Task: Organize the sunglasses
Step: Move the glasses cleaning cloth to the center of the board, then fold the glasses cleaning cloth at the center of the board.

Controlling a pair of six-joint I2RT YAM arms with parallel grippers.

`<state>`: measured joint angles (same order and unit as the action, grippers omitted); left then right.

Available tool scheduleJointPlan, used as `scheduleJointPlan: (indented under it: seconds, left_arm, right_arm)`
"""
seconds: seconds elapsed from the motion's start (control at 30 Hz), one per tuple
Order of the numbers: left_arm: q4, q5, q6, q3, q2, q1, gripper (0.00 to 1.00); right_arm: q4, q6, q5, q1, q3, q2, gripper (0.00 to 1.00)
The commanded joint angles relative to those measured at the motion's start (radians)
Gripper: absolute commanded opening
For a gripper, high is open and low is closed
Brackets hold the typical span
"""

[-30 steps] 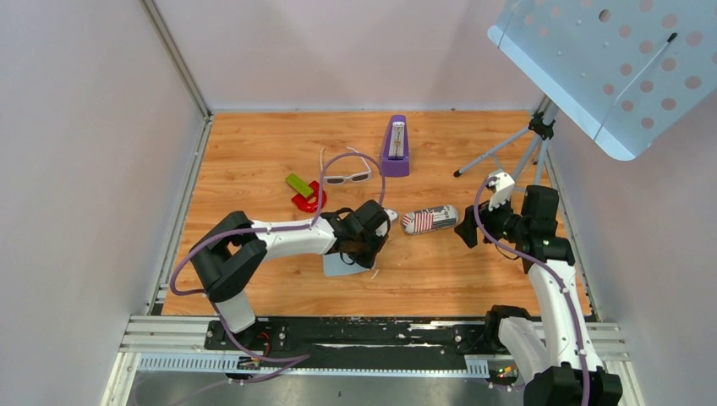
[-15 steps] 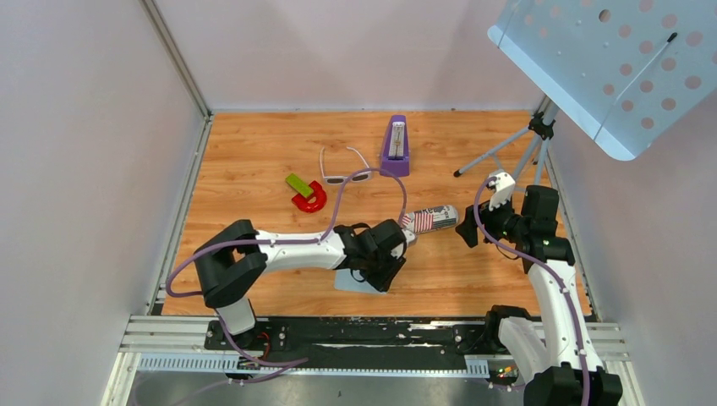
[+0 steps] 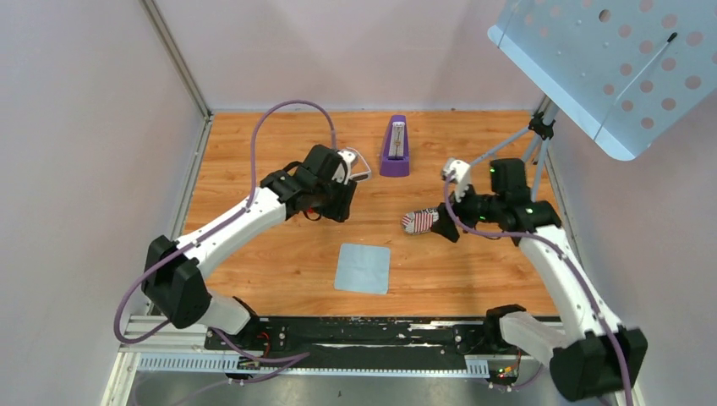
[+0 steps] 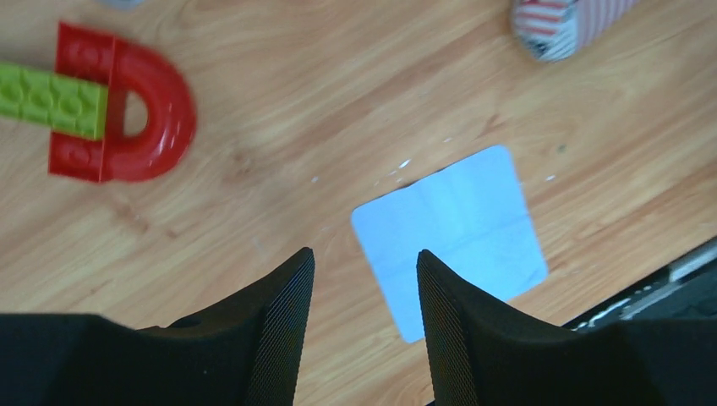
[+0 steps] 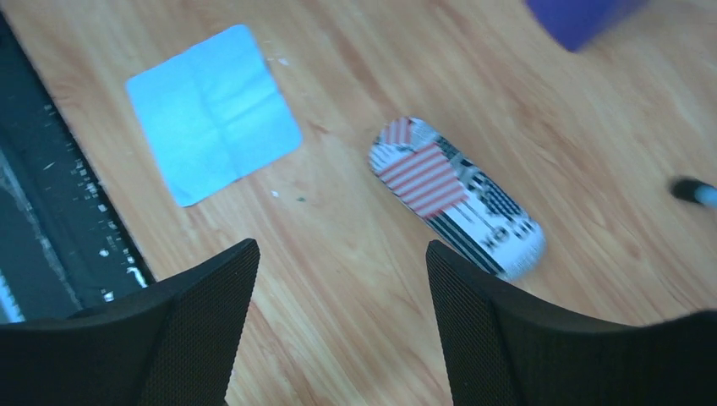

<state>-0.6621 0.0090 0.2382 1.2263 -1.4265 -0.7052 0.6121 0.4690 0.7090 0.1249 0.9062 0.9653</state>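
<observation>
Pickup approach: my left gripper (image 4: 363, 258), jaws half apart and empty, hovers short of slim white-framed, dark-lensed sunglasses (image 3: 363, 168) near the far edge of the wooden tabletop (image 3: 254, 144), while my right gripper (image 5: 338, 254) gapes empty above a stars-and-stripes oblong case (image 5: 457, 199); next, I judge, lower and close on the frame.
</observation>
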Motion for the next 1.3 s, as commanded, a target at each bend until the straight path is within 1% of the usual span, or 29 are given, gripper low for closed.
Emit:
scheduleJointPlan:
  seconds: [0.0, 0.03, 0.07, 0.1, 0.13, 0.17, 0.27, 0.37, 0.43, 0.57, 0.7, 0.8, 0.97, 1.13, 1.27]
  left_arm:
    - [-0.047, 0.059, -0.017, -0.072, -0.055, 0.079, 0.51]
    - [-0.034, 0.069, -0.016, -0.082, -0.068, 0.095, 0.5]
    - [-0.021, 0.089, -0.012, -0.091, -0.081, 0.108, 0.49]
    - [-0.009, 0.114, -0.009, -0.1, -0.097, 0.121, 0.49]
    - [0.007, 0.137, -0.003, -0.111, -0.11, 0.132, 0.49]
    - [0.021, 0.149, 0.004, -0.121, -0.124, 0.134, 0.49]
    - [0.052, 0.16, 0.005, -0.142, -0.165, 0.135, 0.47]
    - [0.118, 0.179, 0.016, -0.183, -0.187, 0.135, 0.42]
    - [0.167, 0.175, 0.024, -0.214, -0.193, 0.135, 0.39]
    - [0.223, 0.198, 0.007, -0.243, -0.226, 0.135, 0.38]
    - [0.241, 0.227, -0.003, -0.237, -0.255, 0.135, 0.4]
    - [0.252, 0.229, -0.002, -0.234, -0.264, 0.135, 0.41]
    - [0.25, 0.231, -0.005, -0.236, -0.287, 0.135, 0.36]
    - [0.261, 0.268, 0.001, -0.242, -0.305, 0.135, 0.32]
    - [0.26, 0.264, 0.002, -0.241, -0.311, 0.136, 0.31]
  right_arm:
    - [0.071, 0.062, -0.05, 0.186, 0.065, 0.205, 0.71]
    - [0.071, 0.068, -0.05, 0.216, 0.083, 0.256, 0.66]
    - [0.071, 0.074, -0.045, 0.238, 0.1, 0.309, 0.56]
    - [0.071, 0.084, -0.03, 0.258, 0.116, 0.354, 0.5]
    - [0.07, 0.088, -0.019, 0.274, 0.13, 0.397, 0.48]
    - [0.063, 0.092, -0.01, 0.288, 0.137, 0.432, 0.48]
    - [-0.01, 0.093, -0.012, 0.322, 0.119, 0.487, 0.54]
    - [-0.072, 0.088, -0.013, 0.333, 0.094, 0.508, 0.55]
    - [-0.071, 0.069, -0.004, 0.333, 0.106, 0.526, 0.56]
    - [-0.06, 0.065, 0.011, 0.333, 0.104, 0.532, 0.56]
    - [-0.06, 0.059, -0.005, 0.332, 0.096, 0.539, 0.56]
    - [-0.06, 0.056, -0.01, 0.332, 0.091, 0.549, 0.56]
    - [-0.06, 0.046, 0.005, 0.333, 0.099, 0.581, 0.56]
    - [-0.06, 0.039, 0.005, 0.332, 0.117, 0.599, 0.56]
    - [-0.06, 0.04, -0.001, 0.332, 0.109, 0.597, 0.56]
